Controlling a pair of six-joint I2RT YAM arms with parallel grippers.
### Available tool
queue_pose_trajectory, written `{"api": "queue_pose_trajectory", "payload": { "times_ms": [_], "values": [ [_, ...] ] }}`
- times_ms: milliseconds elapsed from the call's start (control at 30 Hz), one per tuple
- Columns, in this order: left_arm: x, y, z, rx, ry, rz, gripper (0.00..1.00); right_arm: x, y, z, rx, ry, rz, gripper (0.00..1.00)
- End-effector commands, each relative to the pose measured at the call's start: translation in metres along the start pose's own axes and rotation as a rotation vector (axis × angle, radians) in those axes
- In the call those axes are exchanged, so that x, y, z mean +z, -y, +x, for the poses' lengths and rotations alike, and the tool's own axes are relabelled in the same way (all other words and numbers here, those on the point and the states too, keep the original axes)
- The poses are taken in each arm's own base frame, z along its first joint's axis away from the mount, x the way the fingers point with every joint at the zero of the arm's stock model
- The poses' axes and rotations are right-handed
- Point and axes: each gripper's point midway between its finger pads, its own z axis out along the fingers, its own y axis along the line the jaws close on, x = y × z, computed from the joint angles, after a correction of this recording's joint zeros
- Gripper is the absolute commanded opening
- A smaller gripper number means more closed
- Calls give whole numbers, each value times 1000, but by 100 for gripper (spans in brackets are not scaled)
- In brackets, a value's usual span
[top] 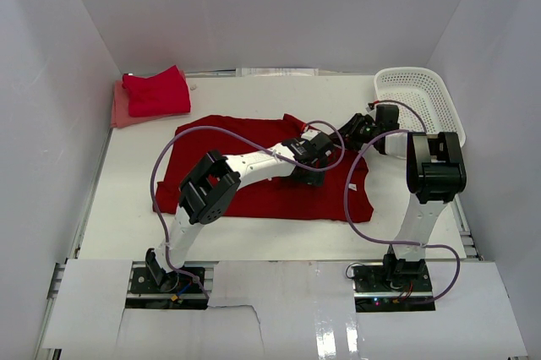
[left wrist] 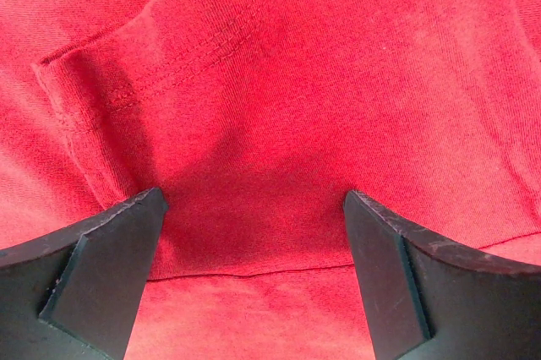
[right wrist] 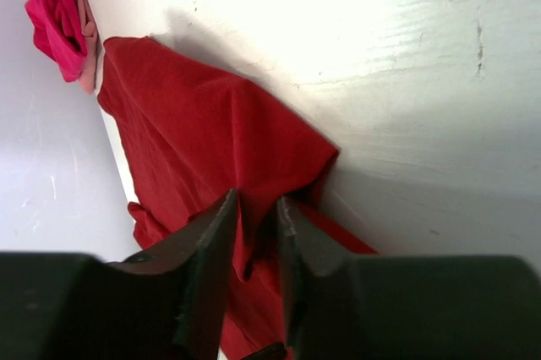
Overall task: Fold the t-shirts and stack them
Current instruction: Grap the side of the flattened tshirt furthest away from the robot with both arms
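Desk [top: 127, 208] comes first for us, white and walled in, with the white lattice basket [top: 439, 94] at its far right corner. Left of the basket and nearer the arms we see the spread t-shirt [top: 270, 199], deep red and lying flat. Its long axis runs sideways away from the basket, and we cannot tell which end is the neck. Far to the left of the basket, at the opposite far corner, a folded red t-shirt [top: 156, 94] sits on a salmon t-shirt [top: 121, 113]. The left arm [top: 254, 164] lies across the spread t-shirt's middle. The right pincer [right wrist: 258, 201], just beside the basket, has its fingers nearly together, clamped on a raised fold at that shirt's edge. The left pincer [left wrist: 254, 198], further from the basket, stands wide apart and holds nothing, its tips down at the cloth by a stitched hem.
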Motion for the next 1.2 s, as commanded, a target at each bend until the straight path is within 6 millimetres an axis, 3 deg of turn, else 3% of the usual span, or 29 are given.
{"api": "queue_pose_trajectory", "payload": {
  "times_ms": [0,67,267,400,433,500,600,1000,1167],
  "values": [
    [23,-39,136,108,-440,-135,98,5,-8,-24,-44,66,-19,29],
    [21,-39,136,108,-441,-133,98,8,-8,-30,-49,75,-22,22],
    [20,-42,139,107,-444,-139,98,25,-14,-59,-114,105,-33,22],
    [20,-42,139,108,-444,-137,98,43,-7,-77,-128,83,-33,21],
    [19,-41,138,108,-444,-134,98,45,-16,-88,-145,92,-52,22],
    [18,-42,139,108,-444,-134,98,52,-14,-92,-157,85,-57,23],
    [18,-44,140,108,-446,-138,98,58,-25,-103,-194,76,-106,23],
    [20,-45,142,113,-449,-142,98,37,-98,-117,-420,78,-368,18],
    [20,-46,143,113,-450,-143,98,48,-90,-124,-427,39,-326,8]
  ]
}}
